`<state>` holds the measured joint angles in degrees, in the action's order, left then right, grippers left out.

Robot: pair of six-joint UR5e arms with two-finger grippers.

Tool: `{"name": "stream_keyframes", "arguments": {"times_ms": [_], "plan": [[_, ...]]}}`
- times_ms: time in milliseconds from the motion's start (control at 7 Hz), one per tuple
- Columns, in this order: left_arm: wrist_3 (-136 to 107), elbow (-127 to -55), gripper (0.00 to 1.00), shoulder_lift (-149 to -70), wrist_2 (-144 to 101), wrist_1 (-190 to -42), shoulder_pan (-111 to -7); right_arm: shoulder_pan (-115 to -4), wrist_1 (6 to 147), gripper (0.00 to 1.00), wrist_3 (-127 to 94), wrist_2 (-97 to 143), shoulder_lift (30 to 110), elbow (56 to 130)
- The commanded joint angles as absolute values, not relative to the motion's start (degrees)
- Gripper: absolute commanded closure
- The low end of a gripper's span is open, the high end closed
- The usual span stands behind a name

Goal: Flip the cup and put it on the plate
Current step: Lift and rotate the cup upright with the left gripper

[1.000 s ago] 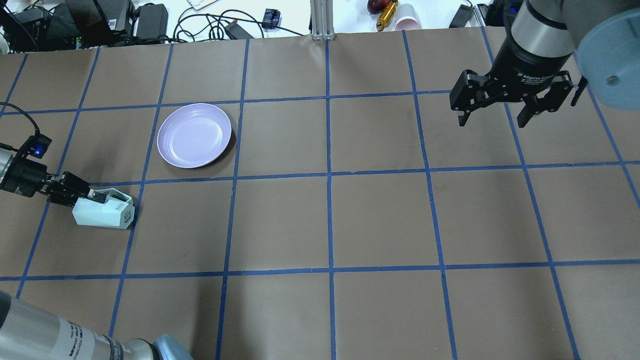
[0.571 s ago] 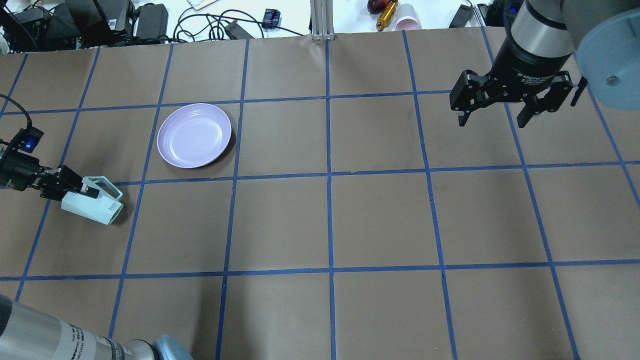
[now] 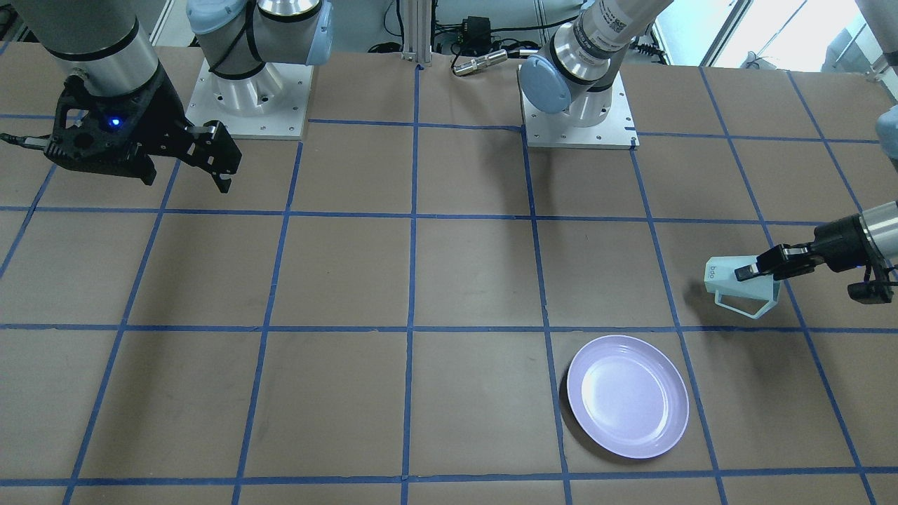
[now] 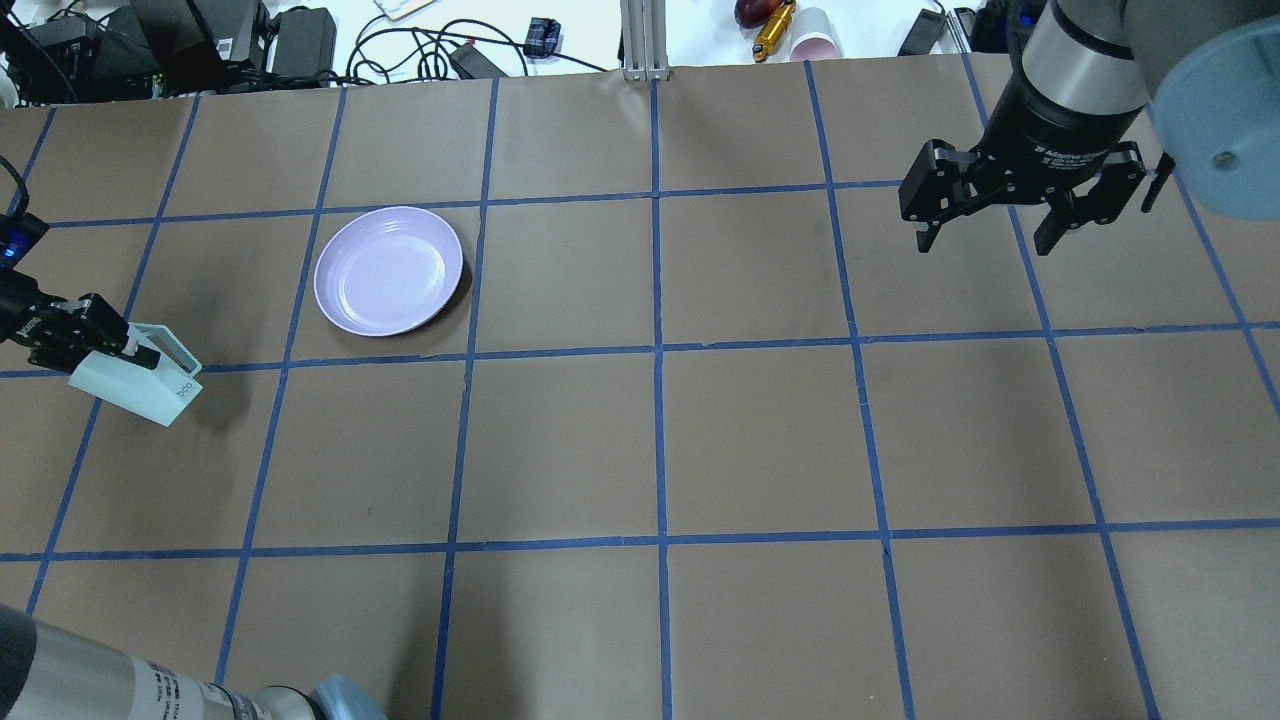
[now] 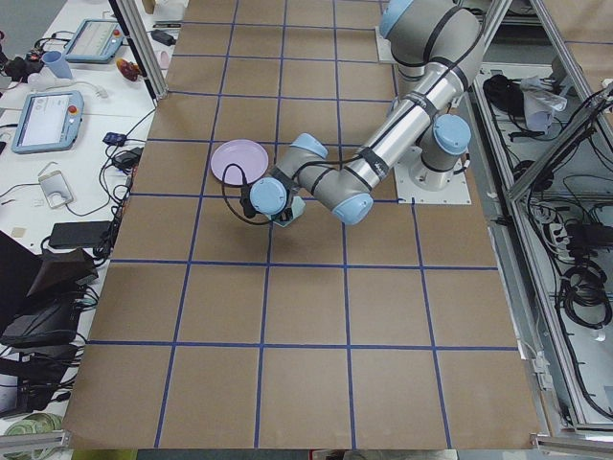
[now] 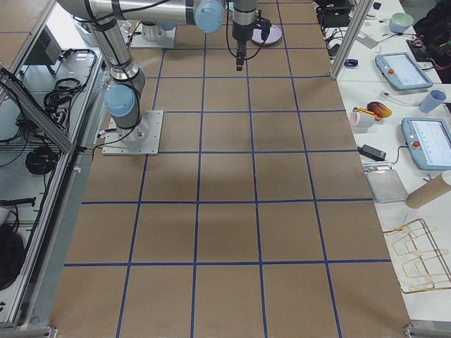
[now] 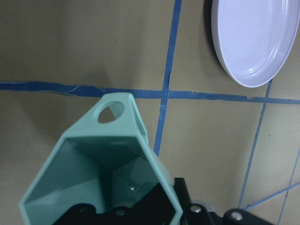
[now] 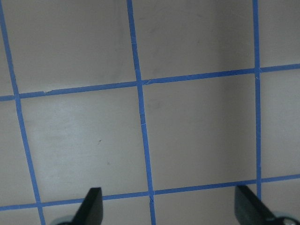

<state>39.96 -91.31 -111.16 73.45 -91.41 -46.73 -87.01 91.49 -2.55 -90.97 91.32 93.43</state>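
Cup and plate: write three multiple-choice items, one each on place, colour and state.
1. The cup is:
A. on the plate
B. held by the left gripper
C. held by the right gripper

2. The plate is:
A. green
B. white
C. lavender

3. The right gripper is:
A. open, empty
B. shut on the cup
C. shut on the plate

Answers:
1. B: the left gripper clamps its rim, away from the plate.
2. C: it shows lavender in both the overhead and front views.
3. A: it is spread wide with nothing between.
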Motion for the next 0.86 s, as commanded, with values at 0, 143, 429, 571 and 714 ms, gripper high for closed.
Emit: {"name": "stream_keyframes", "arguments": {"times_ms": [0,143,429,571,714], "plan": [[32.5,-85.5,1.00,-108.4,81.4,-90.7,-54.3,-87.0,91.5,0.00,-2.5,-91.0,91.3,93.4],[31.6,-84.8,1.00,-108.1,81.8,-87.0,-57.8,-87.0,91.5,0.00,-2.5,-91.0,91.3,93.4],[26.1,-85.3,1.00,-108.9,88.7,-77.1,-65.7,-87.0,91.5,0.00,-2.5,-91.0,91.3,93.4],[22.5,-85.5,1.00,-108.9,90.5,-74.7,-70.5,-87.0,91.5,0.00,-2.5,-90.9,91.3,93.4],[17.5,-86.0,1.00,-108.9,90.8,-71.9,-74.5,-87.0,91.5,0.00,-2.5,-90.9,91.3,93.4]]}}
